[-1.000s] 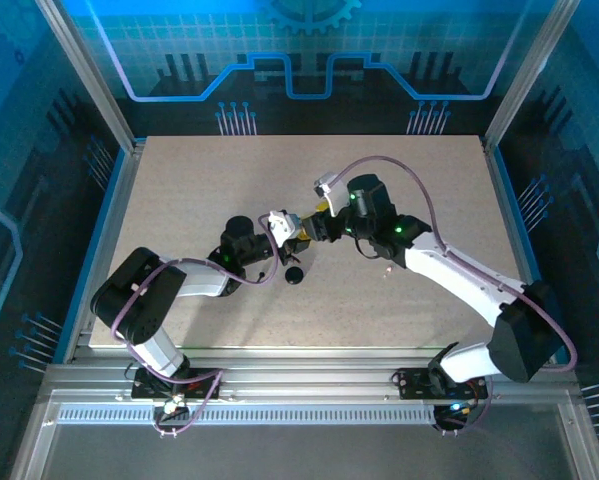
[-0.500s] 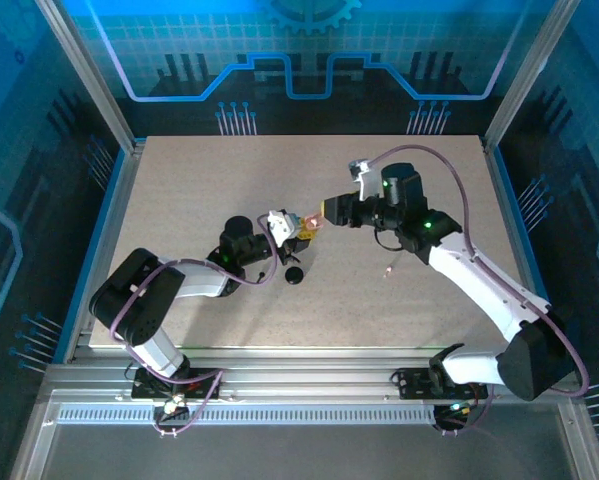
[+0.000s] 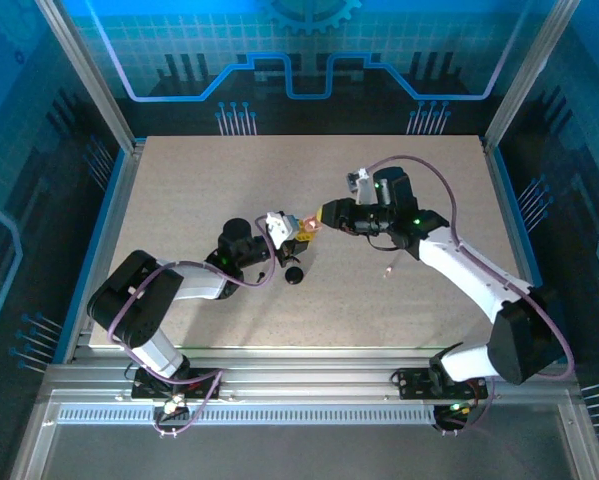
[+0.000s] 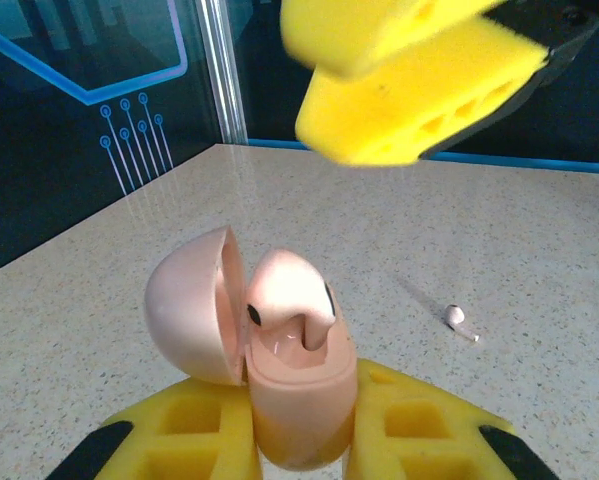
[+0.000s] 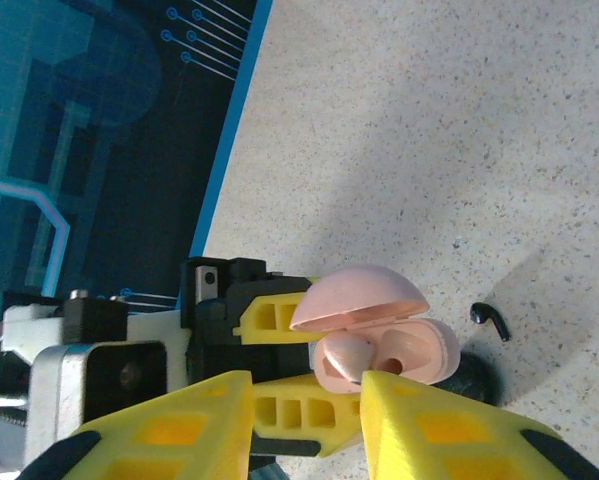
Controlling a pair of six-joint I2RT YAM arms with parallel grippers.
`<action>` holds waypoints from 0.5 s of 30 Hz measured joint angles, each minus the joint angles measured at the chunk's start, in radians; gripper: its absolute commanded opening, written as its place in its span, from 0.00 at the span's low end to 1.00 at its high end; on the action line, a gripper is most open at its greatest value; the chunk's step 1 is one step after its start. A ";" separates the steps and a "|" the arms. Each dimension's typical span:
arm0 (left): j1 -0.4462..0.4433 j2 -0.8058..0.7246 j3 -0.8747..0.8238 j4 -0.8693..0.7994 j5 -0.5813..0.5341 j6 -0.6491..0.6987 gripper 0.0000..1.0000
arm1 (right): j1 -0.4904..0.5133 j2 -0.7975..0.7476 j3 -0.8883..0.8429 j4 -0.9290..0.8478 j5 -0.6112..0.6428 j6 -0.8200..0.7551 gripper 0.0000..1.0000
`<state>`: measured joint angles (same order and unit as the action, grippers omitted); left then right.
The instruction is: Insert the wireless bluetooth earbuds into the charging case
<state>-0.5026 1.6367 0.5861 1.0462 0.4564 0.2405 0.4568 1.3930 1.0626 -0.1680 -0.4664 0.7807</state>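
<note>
My left gripper (image 4: 301,400) is shut on the pale pink charging case (image 4: 297,385), holding it upright with its lid (image 4: 191,305) swung open. One pink earbud (image 4: 289,290) sits in the case, head sticking up. A second pink earbud (image 4: 459,319) lies on the table beyond, also visible from above (image 3: 387,270). My right gripper (image 5: 309,410) hovers just over the case (image 5: 389,350), open, with nothing between its yellow fingers (image 4: 409,80). From above, the two grippers meet near the table's middle (image 3: 304,228).
A black earbud (image 5: 491,320) lies on the table close to the case. A round black case (image 3: 294,274) rests just in front of the left gripper. The speckled tabletop (image 3: 209,180) is bordered by a metal frame and blue walls.
My right arm drew back to the right from the case, then came a little closer again, its jaws narrowing. The left gripper and the case stayed put.
</note>
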 measured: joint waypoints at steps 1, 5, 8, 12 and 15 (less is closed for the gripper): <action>0.000 0.000 0.000 0.000 0.000 0.000 0.13 | 0.000 0.005 -0.001 0.004 -0.004 0.004 0.31; 0.000 0.000 0.000 0.001 0.000 -0.003 0.13 | 0.001 0.025 -0.001 0.019 -0.014 0.013 0.30; 0.000 0.000 0.000 0.007 0.000 -0.003 0.13 | 0.003 0.045 -0.001 0.024 -0.016 0.013 0.29; 0.000 0.000 0.000 0.014 0.000 -0.003 0.14 | 0.010 0.071 -0.001 0.027 -0.021 0.013 0.29; 0.000 0.000 0.000 0.014 0.000 -0.003 0.14 | 0.012 0.074 -0.001 0.028 -0.023 0.013 0.29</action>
<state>-0.5026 1.6367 0.5858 1.0603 0.4561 0.2371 0.4690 1.4666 1.0618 -0.1402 -0.4892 0.7937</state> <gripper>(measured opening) 0.191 0.292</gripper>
